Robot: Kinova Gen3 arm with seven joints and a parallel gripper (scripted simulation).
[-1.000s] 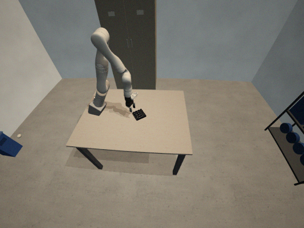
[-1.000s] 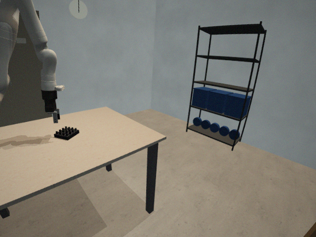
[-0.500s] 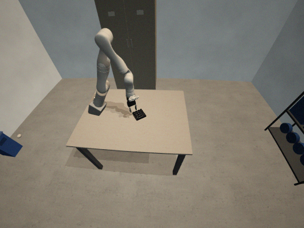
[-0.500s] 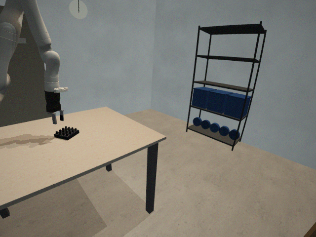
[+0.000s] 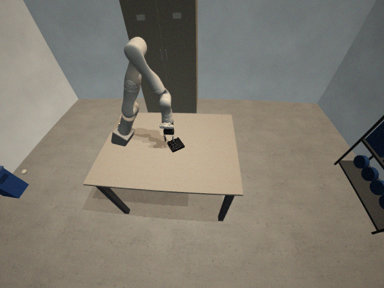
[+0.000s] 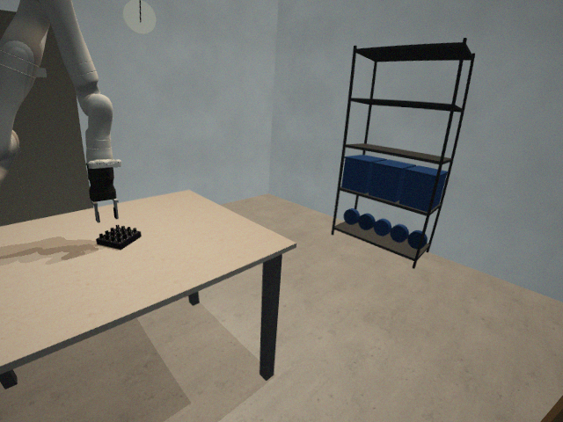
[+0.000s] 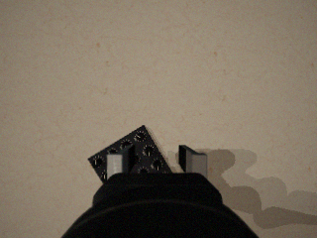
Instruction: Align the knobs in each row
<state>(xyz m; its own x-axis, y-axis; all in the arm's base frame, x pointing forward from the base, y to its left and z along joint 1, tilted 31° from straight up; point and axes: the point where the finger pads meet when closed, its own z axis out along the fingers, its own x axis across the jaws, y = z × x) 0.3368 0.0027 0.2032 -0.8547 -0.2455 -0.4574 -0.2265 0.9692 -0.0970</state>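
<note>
Arm (image 5: pixel 150 72) (image 6: pixel 76 54): one, pale grey, smooth rounded segments, mounted on a dark grey angular base (image 5: pixel 119 140) at one end of the table. Pose: lower segments rising from the base, a high bend at the top, forearm sloping down, last segments near upright above the table.

Gripper (image 5: pixel 169 138) (image 6: pixel 106 218) (image 7: pixel 157 154): black body, two flat-faced, grey metallic fingers, pointing down; fingers wide apart, nothing between them. Position: above the table and near the knob box, not touching it.

Knob box (image 5: pixel 176 144) (image 6: pixel 115 236) (image 7: pixel 141 156): one, black, low, square slab, on the table, near the gripper. Knobs: short upright black cylinders in a grid, pale marks ringed about them in the wrist view. Orientation: upright, laid flat, edges oblique to the table's edges and, in the wrist view, oblique to the fingers; outline about equal-sided, no evident long axis. The side with the socket cannot be told; printed names and most white lines too small to read. Part of the box is hidden in the wrist view by one finger and the gripper's body.

Table (image 5: pixel 198 173) (image 6: pixel 191 254) (image 7: pixel 238 64): pale tan top, finely speckled, straight-edged; dark, squared legs.
</note>
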